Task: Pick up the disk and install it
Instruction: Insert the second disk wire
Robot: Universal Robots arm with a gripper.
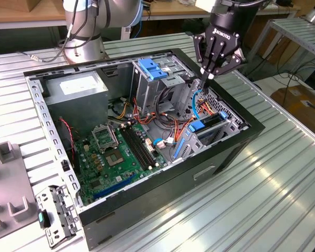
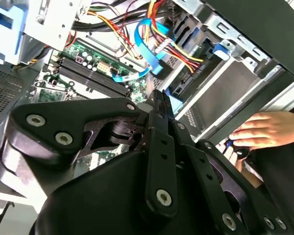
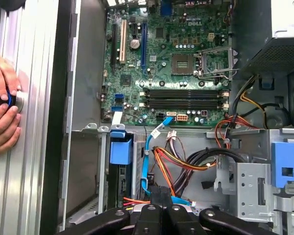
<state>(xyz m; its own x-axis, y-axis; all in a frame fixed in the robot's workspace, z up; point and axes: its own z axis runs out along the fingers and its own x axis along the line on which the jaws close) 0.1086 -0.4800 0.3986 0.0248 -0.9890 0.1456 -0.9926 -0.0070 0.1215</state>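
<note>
a ribbed, silvery metal worktop (image 1: 283, 173) fills the scene, catching bright reflections. behind it runs a wooden bench (image 1: 21, 16). at the exterior view's right stands a second metal table (image 1: 299, 31), with a cardboard box (image 1: 302, 102) on the floor.

Black end effector (image 1: 209, 76). Disk (image 1: 211, 127): dark body, bright blue carrier frame. Green motherboard (image 1: 118, 152). Computer case (image 1: 228, 152) black outside, grey metal inside. Table (image 1: 283, 184): silver, ribbed. Cable bundle (image 3: 179, 164): orange, yellow, red, black.
</note>
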